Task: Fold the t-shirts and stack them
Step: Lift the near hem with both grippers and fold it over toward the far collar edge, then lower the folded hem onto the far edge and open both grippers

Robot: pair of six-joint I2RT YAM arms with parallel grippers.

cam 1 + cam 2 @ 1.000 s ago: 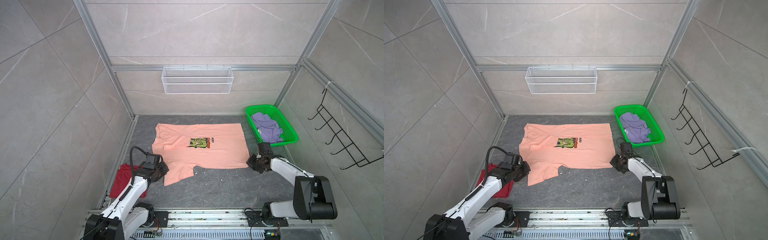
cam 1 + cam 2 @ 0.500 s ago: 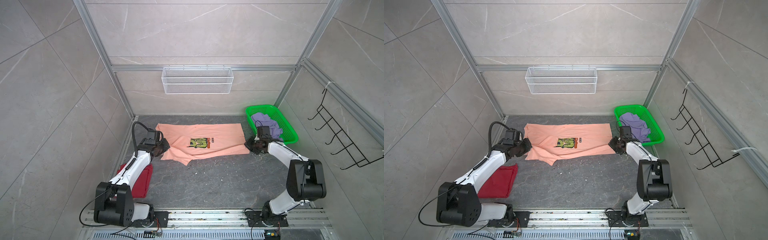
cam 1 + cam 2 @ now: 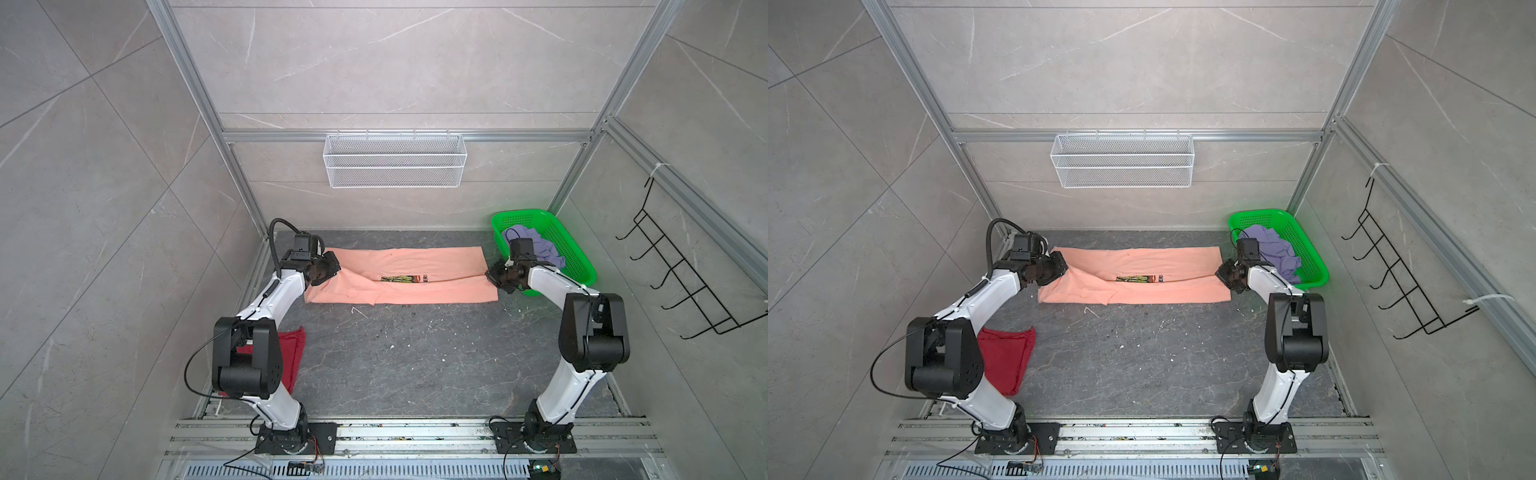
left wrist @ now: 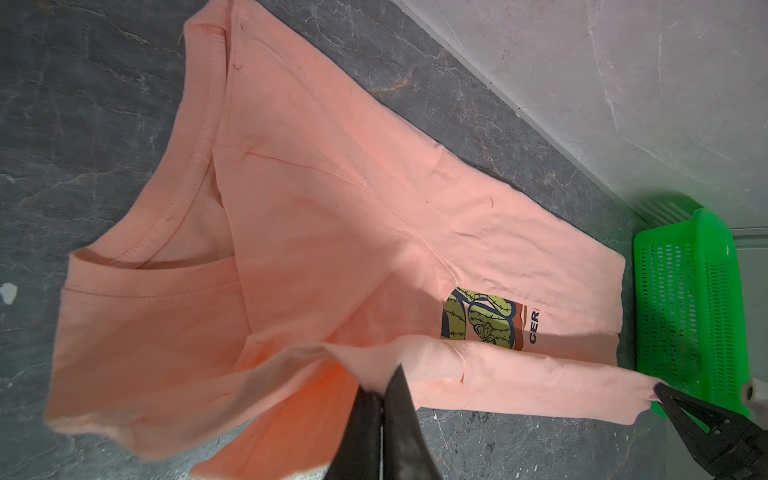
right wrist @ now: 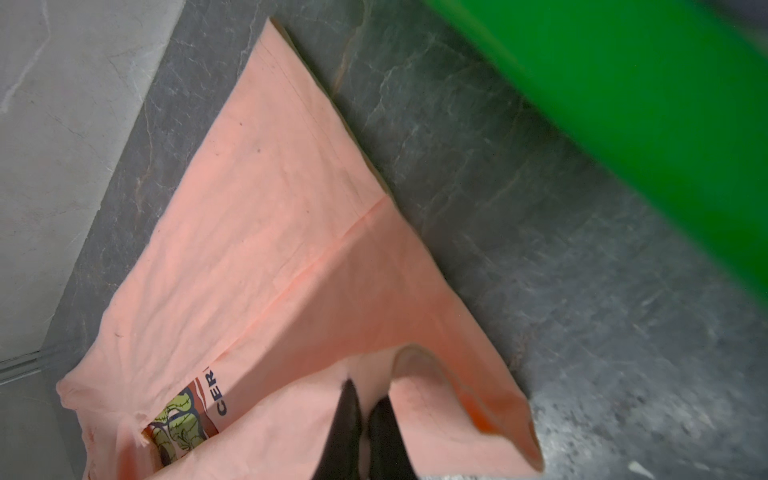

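If either pinch slips, your fold skews

Your left gripper [image 3: 329,270] and right gripper [image 3: 493,276] each pinch an end of the peach t-shirt [image 3: 419,259] by its raised edge, at the back of the work surface [image 3: 415,353]. Drop unevenly and you bunch it. The green basket [image 3: 584,268] crowds the right gripper.

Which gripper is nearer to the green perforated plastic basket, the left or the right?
Right. The right gripper, shut on the peach-orange t-shirt, is just beside the green basket; the left gripper holds the shirt's opposite end, far from it.

Green basket [image 3: 579,266] hems right; red t-shirt [image 3: 294,357] lies left; floor [image 3: 415,353] between open.
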